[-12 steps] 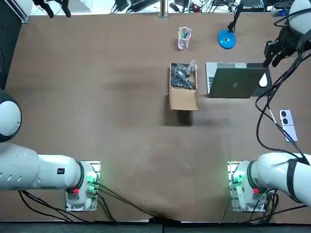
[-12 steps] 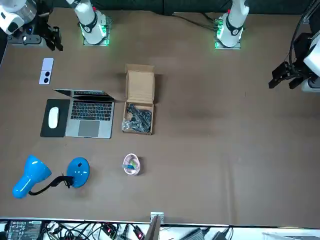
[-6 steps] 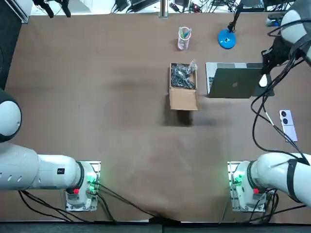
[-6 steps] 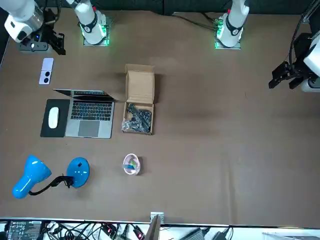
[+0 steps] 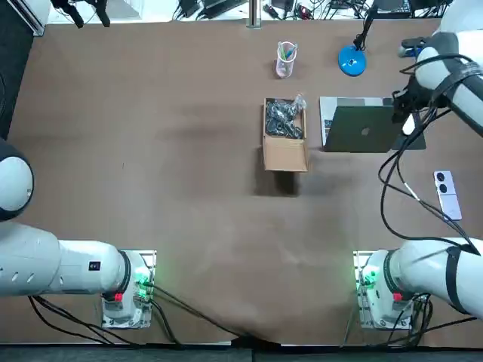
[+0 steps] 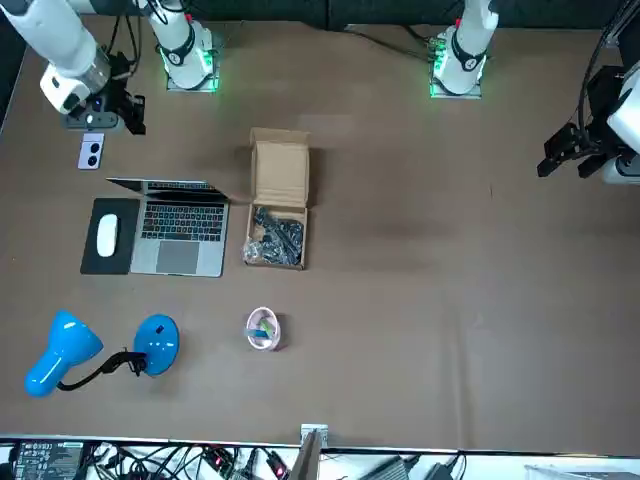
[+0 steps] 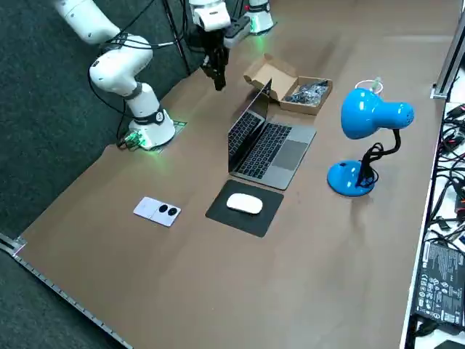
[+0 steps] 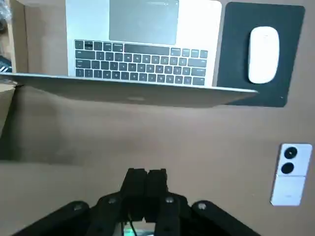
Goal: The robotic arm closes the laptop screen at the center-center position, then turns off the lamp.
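silver laptop sits open right of the cardboard box; right gripper, pinched closed and empty, has swung in behind its lid, so closing it looks next.

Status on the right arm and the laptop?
Right tool shut, hovering behind the laptop lid. Laptop open, lid untouched. Lamp not yet reached. Cardboard box beside the laptop, not between tool and lid.

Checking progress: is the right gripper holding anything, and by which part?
Nothing. The right gripper hangs behind the open laptop, clear of its lid, fingers shut on nothing.
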`<action>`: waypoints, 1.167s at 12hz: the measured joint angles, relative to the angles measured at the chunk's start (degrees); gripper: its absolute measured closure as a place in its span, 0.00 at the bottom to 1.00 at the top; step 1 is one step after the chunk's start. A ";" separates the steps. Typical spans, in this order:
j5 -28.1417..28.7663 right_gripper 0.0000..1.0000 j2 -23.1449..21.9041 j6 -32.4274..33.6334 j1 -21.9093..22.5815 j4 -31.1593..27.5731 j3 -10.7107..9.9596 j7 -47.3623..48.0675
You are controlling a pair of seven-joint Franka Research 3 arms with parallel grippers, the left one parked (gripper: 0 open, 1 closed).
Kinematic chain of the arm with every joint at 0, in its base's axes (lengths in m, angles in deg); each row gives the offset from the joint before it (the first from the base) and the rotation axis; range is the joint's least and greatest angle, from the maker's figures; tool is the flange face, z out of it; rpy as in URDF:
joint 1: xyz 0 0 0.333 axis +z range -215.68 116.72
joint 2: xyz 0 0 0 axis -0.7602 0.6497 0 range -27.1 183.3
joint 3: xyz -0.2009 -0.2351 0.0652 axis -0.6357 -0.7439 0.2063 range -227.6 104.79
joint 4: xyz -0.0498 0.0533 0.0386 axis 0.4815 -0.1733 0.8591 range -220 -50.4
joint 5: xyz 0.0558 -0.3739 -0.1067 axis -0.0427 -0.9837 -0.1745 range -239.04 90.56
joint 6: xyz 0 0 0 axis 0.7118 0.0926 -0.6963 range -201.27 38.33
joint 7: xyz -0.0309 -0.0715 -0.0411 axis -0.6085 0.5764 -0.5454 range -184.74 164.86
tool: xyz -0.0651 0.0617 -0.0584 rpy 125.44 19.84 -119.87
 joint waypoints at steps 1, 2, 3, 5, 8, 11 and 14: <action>0.02 0.98 0.90 -1.59 0.23 -0.62 0.00 0.00; 0.03 0.98 1.83 -3.30 0.41 -1.17 0.00 0.01; 0.03 0.98 2.81 -5.18 0.51 -1.74 0.00 0.01; 0.04 0.98 5.78 -10.30 0.56 -3.26 0.00 0.01; 0.04 0.98 8.83 -13.62 0.56 -3.64 0.00 0.02; 0.04 0.98 10.76 -16.05 0.55 -3.73 -0.01 0.02; 0.04 0.98 12.12 -18.84 0.55 -3.76 -0.04 0.05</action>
